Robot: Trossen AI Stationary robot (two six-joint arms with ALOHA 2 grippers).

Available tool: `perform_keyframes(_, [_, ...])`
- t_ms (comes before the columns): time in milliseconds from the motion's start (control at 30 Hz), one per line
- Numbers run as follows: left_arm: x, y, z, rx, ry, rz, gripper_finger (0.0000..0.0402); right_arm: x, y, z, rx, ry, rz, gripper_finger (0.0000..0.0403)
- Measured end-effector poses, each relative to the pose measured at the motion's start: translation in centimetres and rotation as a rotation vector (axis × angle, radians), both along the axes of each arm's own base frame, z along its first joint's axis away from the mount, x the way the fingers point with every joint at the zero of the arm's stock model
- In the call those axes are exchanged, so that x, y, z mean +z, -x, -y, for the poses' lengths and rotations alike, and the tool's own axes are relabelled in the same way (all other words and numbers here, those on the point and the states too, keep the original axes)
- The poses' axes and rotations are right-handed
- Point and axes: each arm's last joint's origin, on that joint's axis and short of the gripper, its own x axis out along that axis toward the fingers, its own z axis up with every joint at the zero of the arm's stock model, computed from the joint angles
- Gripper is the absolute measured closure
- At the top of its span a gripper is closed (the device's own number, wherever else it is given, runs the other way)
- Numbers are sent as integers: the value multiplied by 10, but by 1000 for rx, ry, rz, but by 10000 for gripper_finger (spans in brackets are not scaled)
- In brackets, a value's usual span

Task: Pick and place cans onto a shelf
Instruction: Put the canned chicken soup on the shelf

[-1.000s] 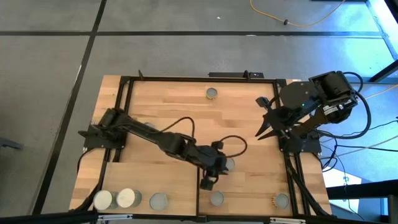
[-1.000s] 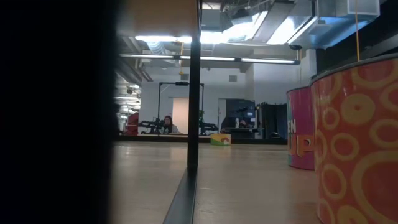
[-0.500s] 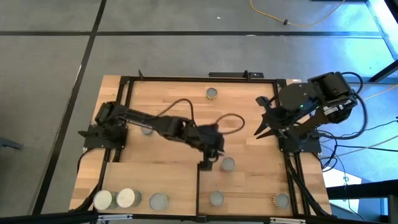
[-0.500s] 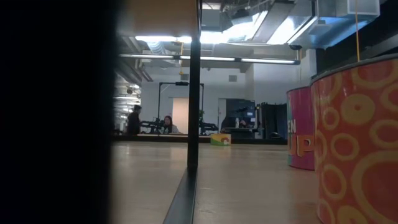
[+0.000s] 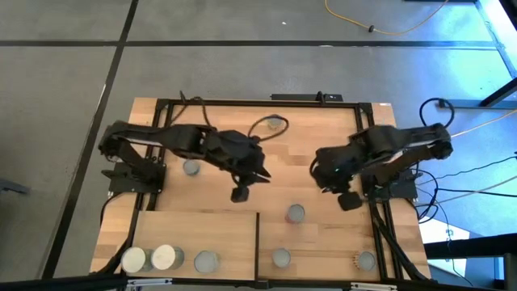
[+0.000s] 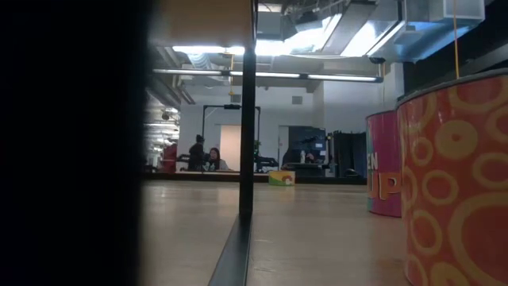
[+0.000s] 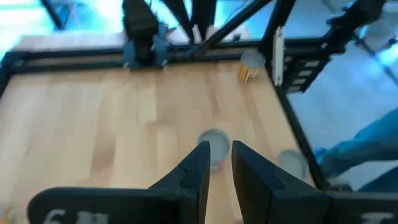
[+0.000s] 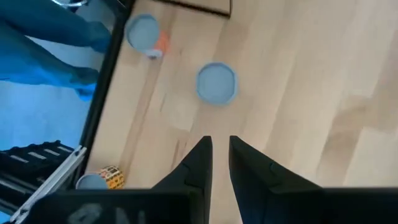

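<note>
Closest to the low camera, a dark mass is blocking its whole left side, and a pink can [image 6: 456,183] with orange rings is filling the right, cut off by the edge. Along the table's front, three cans [image 5: 164,257] are standing on the shelf [image 5: 194,230], left of its black upright [image 5: 257,242]. Two more cans [image 5: 280,259] are sitting right of it. A lone can [image 5: 295,212] is standing mid-table. The left gripper [image 7: 219,149] is hovering short of it, fingers slightly parted and empty. The right gripper [image 8: 217,142] is hanging near the same can, also narrowly parted with nothing between. Farther back, one can [image 5: 191,167] is peeking out beside the left arm, and another [image 5: 275,123] is sitting inside a cable loop. People [image 6: 202,157] in the room beyond are too small to make out.
</note>
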Motion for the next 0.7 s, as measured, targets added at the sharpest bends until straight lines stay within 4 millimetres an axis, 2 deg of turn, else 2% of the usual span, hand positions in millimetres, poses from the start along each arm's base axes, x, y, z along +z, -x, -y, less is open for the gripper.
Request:
perform_keyframes(100, [9,10,-3,28,-14,25,342,-25,-10,-3,-7,5,-30,347])
perform_keyframes(300, [22,30,-6,41,-19,32,342,-74,-14,-6,11,-15,-135,347])
perform_keyframes(467, [25,35,-7,46,-19,42,342,-117,-16,-14,29,-104,-181,347])
perform_keyframes(700, [23,36,-8,61,-32,17,342,-167,-13,-29,93,-132,-127,347])
